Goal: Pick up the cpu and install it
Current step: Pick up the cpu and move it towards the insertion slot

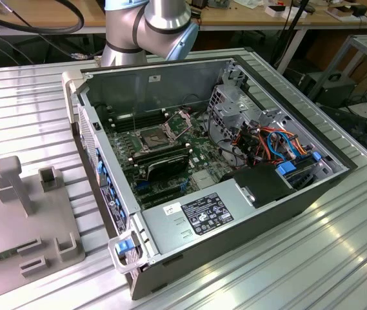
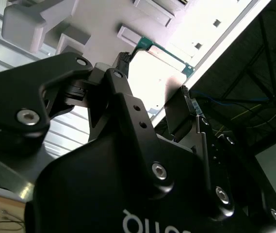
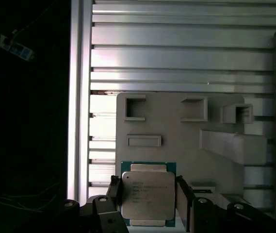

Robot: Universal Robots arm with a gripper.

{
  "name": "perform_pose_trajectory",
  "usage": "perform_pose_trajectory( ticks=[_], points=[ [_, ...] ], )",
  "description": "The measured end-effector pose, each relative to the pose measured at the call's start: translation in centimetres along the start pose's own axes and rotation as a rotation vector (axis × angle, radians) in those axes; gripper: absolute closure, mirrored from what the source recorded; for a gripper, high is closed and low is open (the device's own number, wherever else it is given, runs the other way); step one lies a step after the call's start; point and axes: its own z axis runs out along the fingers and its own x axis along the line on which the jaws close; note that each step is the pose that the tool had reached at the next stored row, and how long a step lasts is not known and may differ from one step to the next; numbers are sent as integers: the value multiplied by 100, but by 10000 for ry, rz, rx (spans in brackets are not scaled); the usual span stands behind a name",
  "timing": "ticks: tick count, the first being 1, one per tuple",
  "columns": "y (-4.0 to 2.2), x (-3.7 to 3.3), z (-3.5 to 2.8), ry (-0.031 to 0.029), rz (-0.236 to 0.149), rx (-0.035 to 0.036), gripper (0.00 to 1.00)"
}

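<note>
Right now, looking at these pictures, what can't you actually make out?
- What lies right under the lifted cpu: the first wrist view looks straight down, so the cpu hides what is beneath.
- The cpu's print: too small there, washed out by glare in the second wrist view.
- Inside the socket: exterior view, too small.
- The arm: cut off by the exterior view's top edge.

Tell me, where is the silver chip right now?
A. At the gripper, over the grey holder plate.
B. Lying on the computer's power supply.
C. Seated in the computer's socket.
A: in the first wrist view the cpu sits right at the gripper, with the grey holder plate behind it.
</note>
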Motion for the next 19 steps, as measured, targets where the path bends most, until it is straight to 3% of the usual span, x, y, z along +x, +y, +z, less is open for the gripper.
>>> perform_pose_trajectory(
  ticks=[11, 19],
  points=[
    [1, 0, -18, 2, 0, 2, 45],
    [6, 1, -142, 0, 0, 0, 45]
  ],
)
